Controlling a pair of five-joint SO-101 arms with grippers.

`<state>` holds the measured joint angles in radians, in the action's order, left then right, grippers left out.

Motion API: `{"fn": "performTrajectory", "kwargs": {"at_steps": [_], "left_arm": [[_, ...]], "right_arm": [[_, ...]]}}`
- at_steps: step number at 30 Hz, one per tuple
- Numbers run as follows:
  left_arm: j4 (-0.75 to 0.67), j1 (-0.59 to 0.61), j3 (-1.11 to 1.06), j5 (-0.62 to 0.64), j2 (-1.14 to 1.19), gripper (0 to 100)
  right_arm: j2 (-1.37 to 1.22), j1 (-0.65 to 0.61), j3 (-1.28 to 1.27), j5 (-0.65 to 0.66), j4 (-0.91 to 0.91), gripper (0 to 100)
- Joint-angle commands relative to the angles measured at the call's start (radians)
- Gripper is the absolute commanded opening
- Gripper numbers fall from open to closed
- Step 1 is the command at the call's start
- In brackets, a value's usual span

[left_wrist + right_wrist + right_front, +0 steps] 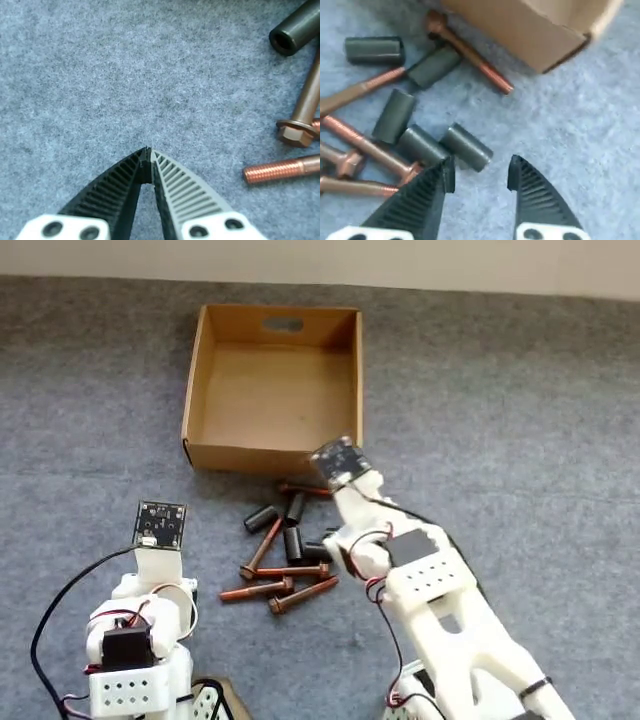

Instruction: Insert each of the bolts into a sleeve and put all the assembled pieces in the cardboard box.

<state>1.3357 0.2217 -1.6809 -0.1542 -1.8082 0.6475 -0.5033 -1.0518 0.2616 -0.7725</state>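
Several copper bolts and black sleeves lie loose in a heap on the grey carpet, just in front of the empty cardboard box. My right gripper is open and hovers low over the heap's right side, with one sleeve lying just beyond its fingertips. None of the sleeves holds a bolt. My left gripper is shut on nothing, over bare carpet left of the heap. A sleeve and two bolts lie off to its side.
One bolt lies along the box's front wall. Bare carpet surrounds the heap on the left and right. The left arm stands at the lower left and the right arm at the lower right.
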Motion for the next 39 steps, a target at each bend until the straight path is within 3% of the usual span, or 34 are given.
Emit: {"fn": "performTrajectory", "kwargs": {"at_steps": [1, 6, 16, 23, 34, 39], "left_arm": [[0.005, 0.008, -0.015, -0.006, -0.007, 1], [0.005, 0.008, -0.015, -0.006, -0.007, 1], [0.005, 0.008, -0.015, -0.006, -0.007, 1], [0.005, 0.008, -0.015, -0.006, -0.007, 1], [0.005, 0.008, -0.015, -0.006, -0.007, 1], [0.005, 0.008, -0.015, -0.006, -0.007, 1]], "right_arm": [[-0.01, -0.056, 0.039, 0.052, -0.008, 17.6], [-0.17, -0.012, 0.09, 0.164, -0.008, 17.6], [-0.41, 0.005, 0.314, 0.23, -0.008, 17.6], [-0.55, 0.008, 0.392, 0.35, -0.047, 17.6], [-0.483, 0.082, 0.512, 0.408, -0.263, 18.0], [-0.481, 0.079, 0.492, 0.428, -0.274, 18.1]]}}
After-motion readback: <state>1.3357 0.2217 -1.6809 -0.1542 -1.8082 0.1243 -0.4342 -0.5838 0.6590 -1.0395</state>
